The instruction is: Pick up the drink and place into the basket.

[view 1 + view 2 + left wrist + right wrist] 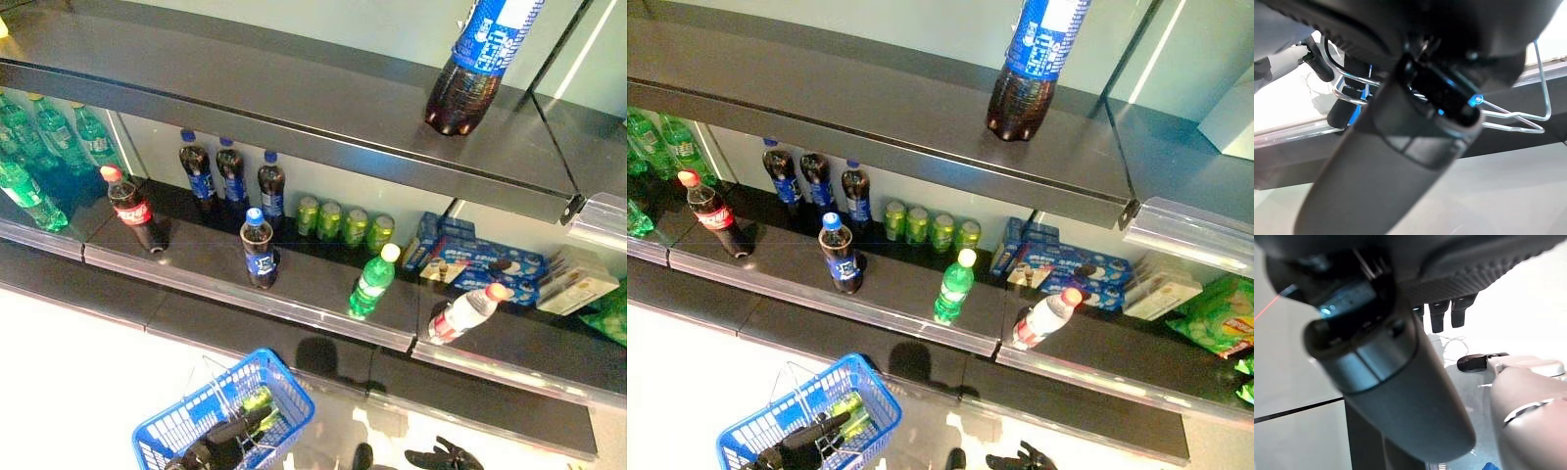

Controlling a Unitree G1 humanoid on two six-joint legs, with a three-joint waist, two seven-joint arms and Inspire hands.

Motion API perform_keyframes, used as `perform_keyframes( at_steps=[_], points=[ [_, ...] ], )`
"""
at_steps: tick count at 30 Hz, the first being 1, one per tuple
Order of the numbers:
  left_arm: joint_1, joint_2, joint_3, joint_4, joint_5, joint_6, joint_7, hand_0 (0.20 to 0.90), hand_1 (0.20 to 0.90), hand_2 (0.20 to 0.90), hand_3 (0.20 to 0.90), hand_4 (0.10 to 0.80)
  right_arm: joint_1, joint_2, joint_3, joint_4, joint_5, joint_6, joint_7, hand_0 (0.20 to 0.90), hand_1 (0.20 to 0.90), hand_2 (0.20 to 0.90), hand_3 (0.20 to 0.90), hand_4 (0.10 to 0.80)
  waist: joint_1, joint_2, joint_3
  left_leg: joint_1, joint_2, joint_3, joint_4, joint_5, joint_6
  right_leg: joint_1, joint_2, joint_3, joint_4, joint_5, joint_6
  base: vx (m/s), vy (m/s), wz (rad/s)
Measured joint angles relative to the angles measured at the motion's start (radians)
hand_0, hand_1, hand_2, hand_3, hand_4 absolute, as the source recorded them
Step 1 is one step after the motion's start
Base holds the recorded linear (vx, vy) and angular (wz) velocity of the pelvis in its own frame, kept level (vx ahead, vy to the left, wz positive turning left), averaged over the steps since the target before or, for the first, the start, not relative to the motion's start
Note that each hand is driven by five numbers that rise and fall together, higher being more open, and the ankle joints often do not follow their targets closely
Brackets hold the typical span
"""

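Four green cans (343, 223) lined up at the back of the lower shelf (323, 294), just beside stacked blue biscuit boxes (480, 262). Further right, a pale carton (576, 282) and green snack bags (1220, 318). Above, an upper shelf (245, 93).

Shelves ahead of us, basket (223, 416) below.
We see one bottle (477, 61) on the top shelf (294, 93); cans (343, 223) sit behind the front bottles.

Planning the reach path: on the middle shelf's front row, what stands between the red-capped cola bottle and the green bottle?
One blue-capped cola bottle stands between the red-capped cola bottle and the green bottle, clear in both eye views.
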Motion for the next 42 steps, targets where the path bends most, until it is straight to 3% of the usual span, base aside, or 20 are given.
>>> perform_keyframes(
  at_steps=[9,11,12,14,16,20,25,28,36,42],
  points=[
    [0.017,-0.001,0.013,0.008,0.0,0.012,0.0,0.3,0.3,0.3,0.2,0.1,0.004,0.0,0.0,0.001,-0.008,0.0,0.002,0.9,0.9,0.9,0.9,0.8,-0.002,0.016,-0.001,0.031,-0.005,-0.029,-0.002,-0.003,0.013,0.005,-0.008,0.0,0.077,0.0,0.0,0.03,0.013,0.06],
    [0.021,-0.006,0.013,0.011,0.0,0.012,0.0,0.3,0.3,0.3,0.2,0.1,0.005,-0.002,0.002,0.002,-0.009,0.0,0.002,0.9,0.9,0.9,0.9,0.8,-0.01,0.044,0.004,0.036,0.009,-0.044,-0.002,-0.005,0.013,-0.031,-0.004,0.008,0.161,-0.002,0.002,0.06,-0.188,0.11],
    [0.027,-0.008,0.013,0.01,0.0,0.011,0.0,0.3,0.3,0.3,0.2,0.1,0.008,-0.001,0.006,0.002,-0.01,0.0,0.004,0.9,0.9,0.9,0.9,0.8,-0.018,0.054,0.0,0.037,0.015,-0.07,0.002,-0.001,0.02,-0.059,-0.008,0.028,0.193,-0.021,0.017,0.081,-0.228,0.22],
    [0.037,-0.006,0.014,0.011,-0.001,0.01,0.0,0.3,0.3,0.3,0.2,0.1,0.016,0.001,0.007,0.004,-0.025,0.0,0.008,0.9,0.9,0.9,0.9,0.8,-0.032,0.051,-0.003,0.036,0.006,-0.1,0.006,0.002,0.02,-0.045,-0.001,0.067,0.143,-0.021,0.018,0.1,-0.251,0.38],
    [0.051,-0.001,0.017,0.011,-0.002,0.004,0.0,0.3,0.3,0.3,0.2,0.1,0.03,0.005,0.008,0.01,-0.038,-0.001,0.01,0.9,0.9,0.9,0.9,0.8,-0.05,0.043,-0.005,0.032,-0.005,-0.151,0.01,0.008,0.001,0.021,0.024,0.108,0.036,-0.029,0.013,0.057,-0.189,0.63],
    [0.073,-0.04,0.043,0.004,-0.017,-0.014,0.006,0.3,0.3,0.3,0.2,0.1,0.028,-0.018,0.007,0.018,-0.05,-0.001,0.01,0.9,0.9,0.9,0.9,0.8,-0.024,0.111,0.001,0.036,0.034,-0.159,0.015,0.004,-0.034,0.088,0.066,0.073,-0.053,-0.019,-0.012,0.025,-0.056,0.23],
    [0.071,-0.067,0.038,0.003,-0.017,-0.023,0.006,0.3,0.3,0.3,0.2,0.1,0.017,-0.044,0.005,0.014,-0.048,-0.002,0.001,0.9,0.9,0.9,0.9,0.8,-0.024,0.147,-0.003,0.019,0.054,-0.156,0.022,0.008,-0.047,0.112,0.078,0.003,-0.065,-0.025,-0.024,0.011,0.002,0.33],
    [0.068,-0.063,0.038,0.005,-0.012,-0.022,0.006,0.3,0.3,0.3,0.2,0.1,0.018,-0.052,0.003,-0.001,-0.046,-0.006,0.0,0.9,0.9,0.9,0.9,0.8,-0.024,0.141,-0.007,0.015,0.058,-0.136,0.012,0.011,-0.047,0.113,0.072,-0.005,-0.065,-0.035,-0.026,0.038,0.04,0.18],
    [0.072,-0.05,0.034,0.011,0.003,-0.018,0.006,0.3,0.3,0.3,0.2,0.1,0.026,-0.045,0.002,0.0,-0.047,-0.009,0.001,0.9,0.9,0.9,0.9,0.8,-0.045,0.11,-0.037,0.019,0.03,-0.139,0.006,0.013,-0.038,0.113,0.058,-0.004,-0.065,-0.035,-0.007,0.021,0.029,0.0],
    [0.073,-0.051,0.03,0.011,0.003,-0.018,0.006,0.3,0.3,0.3,0.2,0.1,0.03,-0.045,0.002,0.0,-0.047,-0.009,0.002,0.9,0.9,0.9,0.9,0.8,-0.051,0.113,-0.044,0.023,0.031,-0.137,0.004,0.012,-0.038,0.115,0.057,-0.003,-0.065,-0.035,-0.007,0.018,-0.004,0.0]
  ],
)
